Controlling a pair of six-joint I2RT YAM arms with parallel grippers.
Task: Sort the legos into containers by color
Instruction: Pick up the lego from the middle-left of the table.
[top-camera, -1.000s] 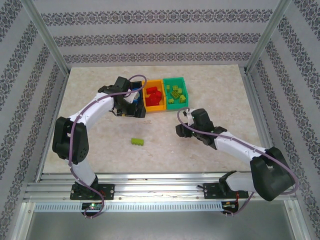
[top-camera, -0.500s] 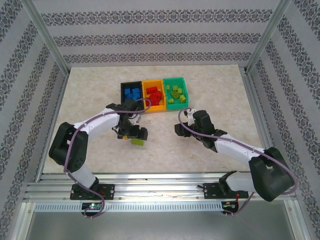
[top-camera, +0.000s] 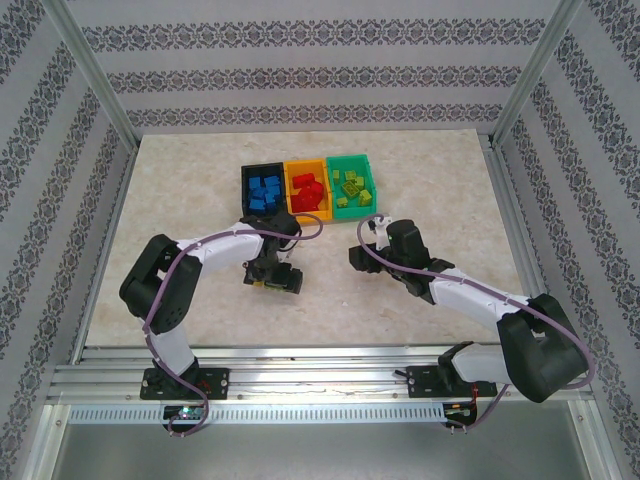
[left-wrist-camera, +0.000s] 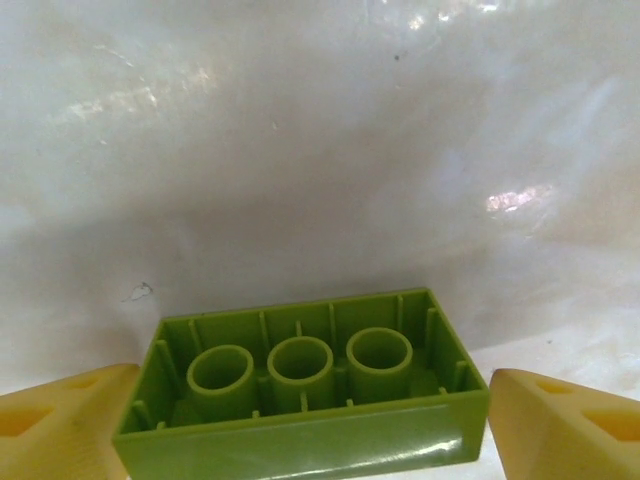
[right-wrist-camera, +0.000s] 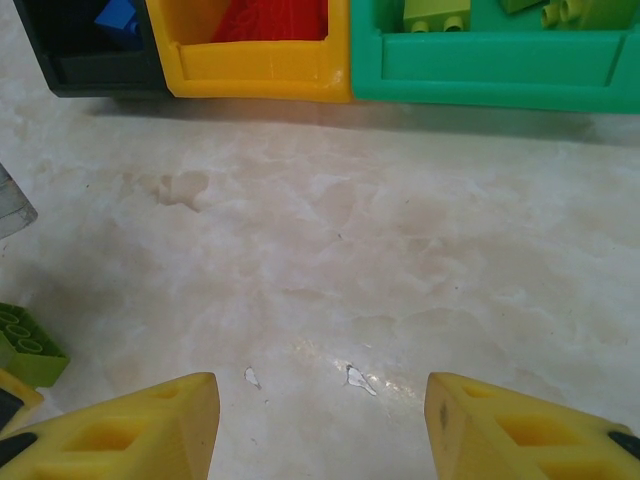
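Two end effectors: left astride green lego, grip unclear; right parted, empty.

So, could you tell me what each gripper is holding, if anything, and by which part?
The jaws of the left gripper flank the short ends of the lime green brick; a closed grip cannot be confirmed. The right gripper holds nothing.
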